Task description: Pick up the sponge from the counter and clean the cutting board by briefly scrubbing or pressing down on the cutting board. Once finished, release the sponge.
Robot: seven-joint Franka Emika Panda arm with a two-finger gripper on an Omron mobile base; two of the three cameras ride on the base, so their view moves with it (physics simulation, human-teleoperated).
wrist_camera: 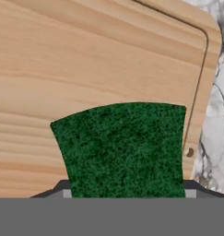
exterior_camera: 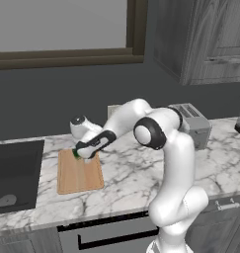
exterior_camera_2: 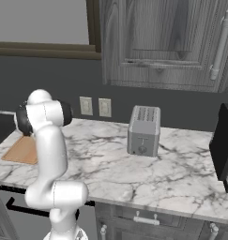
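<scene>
Your gripper (exterior_camera: pixel 82 154) is clamped on the sponge (wrist_camera: pixel 122 150) and holds it down at the far end of the cutting board (exterior_camera: pixel 79 173), near the middle of that end. In the hand view the dark green face fills the space between the two finger tips, with wood grain all around it on three sides, so the sponge appears to be pressed onto the board or just above it; you cannot tell contact for certain from these pictures. That low, near-flat hold makes sense for the scrubbing step: the grip keeps the sponge from sliding while you push.

Mind the edges. In the hand view the board's grooved border and rounded corner lie just beside the sponge on one side, with the counter (exterior_camera: pixel 136 173) visible past them. A stroke that way would run off the wood quickly. The open room is toward you: the whole near stretch of the board lies bare, and its left part too.

Left of the board sits the dark sink (exterior_camera: pixel 15 173), just beside its long edge, so keep strokes short on that side. The toaster (exterior_camera_2: pixel 144 131) stands well apart to the right, near the wall outlets (exterior_camera_2: pixel 95 107), and will not crowd the arm. The scrubbing looks unfinished, and the release has yet to come.
</scene>
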